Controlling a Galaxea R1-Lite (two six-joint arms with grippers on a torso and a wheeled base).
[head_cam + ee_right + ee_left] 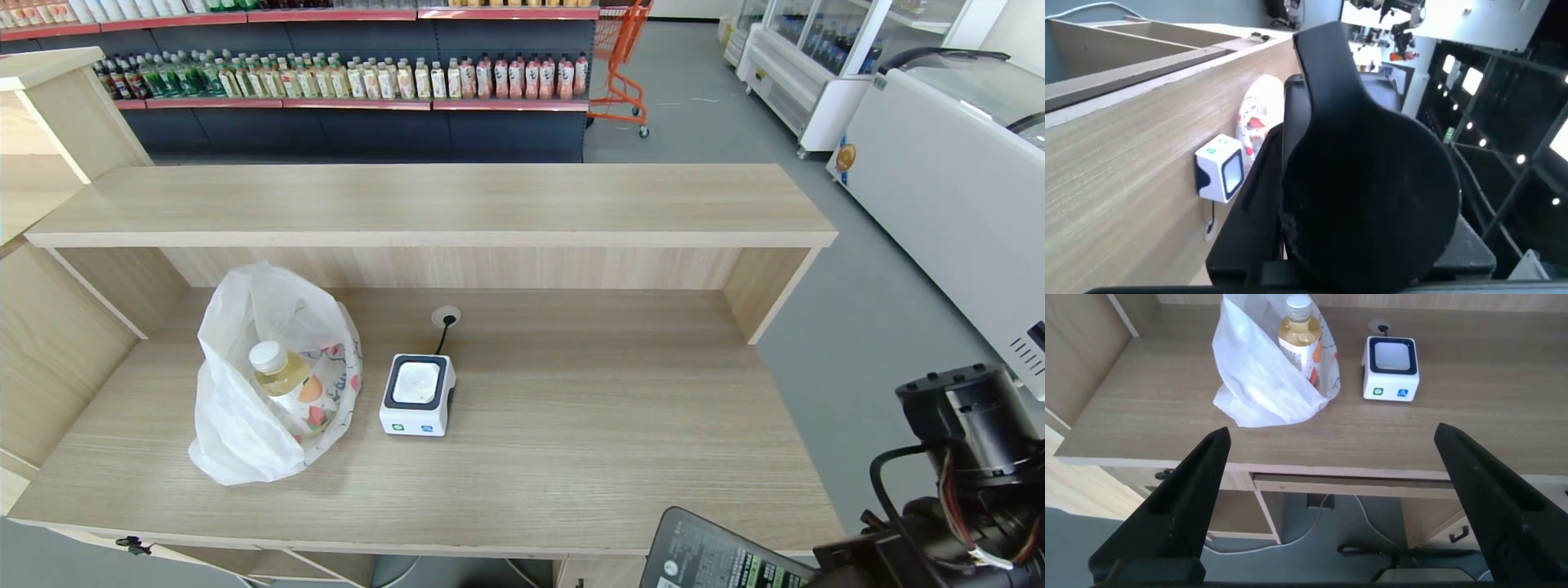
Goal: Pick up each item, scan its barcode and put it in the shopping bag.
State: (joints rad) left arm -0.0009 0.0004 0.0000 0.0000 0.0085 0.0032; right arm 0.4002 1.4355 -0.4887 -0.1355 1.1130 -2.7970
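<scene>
Bottle [279, 371] in shopping bag [237, 433] beside scanner [417, 394] on counter [620, 433]; left gripper [1333, 453] spread open, state of right gripper [1364, 184] unclear.

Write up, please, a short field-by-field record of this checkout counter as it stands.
counter: pale wood
bag: white plastic, open, on the counter's left part
bottle: white-capped, standing inside the bag
scanner: white box right of the bag, apart from it
left gripper: jaws open, empty, before the counter's near edge
packet: dark, labelled, at the near edge by the right arm; hold unclear
</scene>
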